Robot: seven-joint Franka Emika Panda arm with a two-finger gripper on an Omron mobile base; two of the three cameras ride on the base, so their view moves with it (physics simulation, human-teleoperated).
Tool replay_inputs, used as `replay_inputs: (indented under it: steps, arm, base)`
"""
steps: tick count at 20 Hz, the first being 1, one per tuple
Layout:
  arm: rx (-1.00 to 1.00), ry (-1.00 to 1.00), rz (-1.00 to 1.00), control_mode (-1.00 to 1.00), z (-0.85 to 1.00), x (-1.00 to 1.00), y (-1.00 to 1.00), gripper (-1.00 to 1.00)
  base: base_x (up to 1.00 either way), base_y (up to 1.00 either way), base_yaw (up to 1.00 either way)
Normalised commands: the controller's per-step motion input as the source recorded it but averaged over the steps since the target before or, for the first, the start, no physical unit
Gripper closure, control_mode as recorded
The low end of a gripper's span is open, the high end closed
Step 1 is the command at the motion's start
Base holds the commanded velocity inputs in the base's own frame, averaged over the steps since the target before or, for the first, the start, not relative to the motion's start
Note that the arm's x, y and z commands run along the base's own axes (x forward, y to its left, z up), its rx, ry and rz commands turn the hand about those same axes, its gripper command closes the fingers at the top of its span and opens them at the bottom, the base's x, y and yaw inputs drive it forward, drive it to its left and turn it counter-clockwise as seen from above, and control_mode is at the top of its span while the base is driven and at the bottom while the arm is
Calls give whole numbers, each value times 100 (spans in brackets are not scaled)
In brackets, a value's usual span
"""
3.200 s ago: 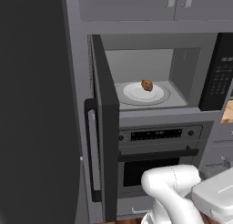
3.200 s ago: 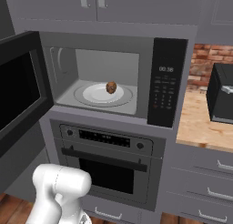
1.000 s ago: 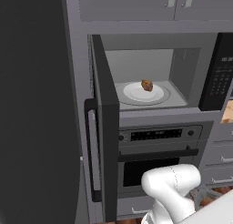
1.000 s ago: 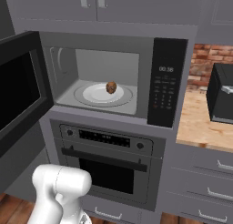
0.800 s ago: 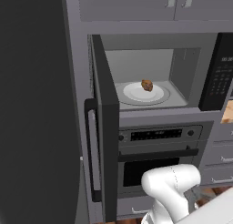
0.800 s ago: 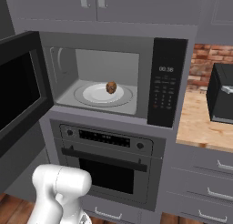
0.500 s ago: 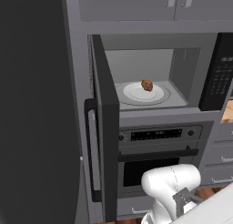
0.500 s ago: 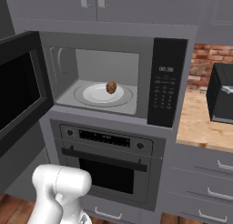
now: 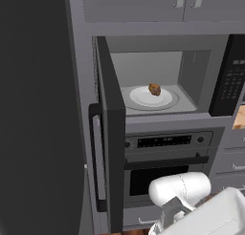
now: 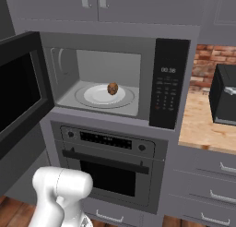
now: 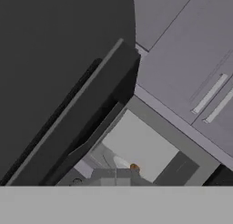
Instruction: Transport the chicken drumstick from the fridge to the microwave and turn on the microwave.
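Right base view, microwave (image 10: 115, 78) door swung wide, chicken drumstick (image 10: 112, 88) on turntable (image 10: 105, 96), oven (image 10: 110, 170) below, claw pressed together.

The microwave (image 9: 162, 81) door (image 9: 109, 133) is standing open edge-on in the left base view, hiding its window from that side, and its keypad panel (image 9: 233, 76) is running off the right edge. In the right base view the door (image 10: 20, 92) is getting cropped by the left edge, and the keypad (image 10: 167, 90) markings are reading too small to make out. The chicken drumstick (image 10: 112, 88) is showing as a tiny brown lump, its tapered end impossible to tell. In the hand view the drumstick (image 11: 134, 167) is sitting half-sunk at the bottom, blurred.
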Motion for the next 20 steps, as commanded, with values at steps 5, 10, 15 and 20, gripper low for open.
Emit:
replay_inputs:
  steps: [5,10,15,20]
  arm:
    - [-12,-11,0,-100,-30,23,19,100]
    - [-13,-12,0,-100,-34,17,16,100]
    - [-12,-9,0,-100,-37,24,2,100]
    - [-11,-10,0,-100,-40,41,0,100]
  base:
    - [0,0,0]
    - [0,0,0]
    - [0,0,0]
    - [0,0,0]
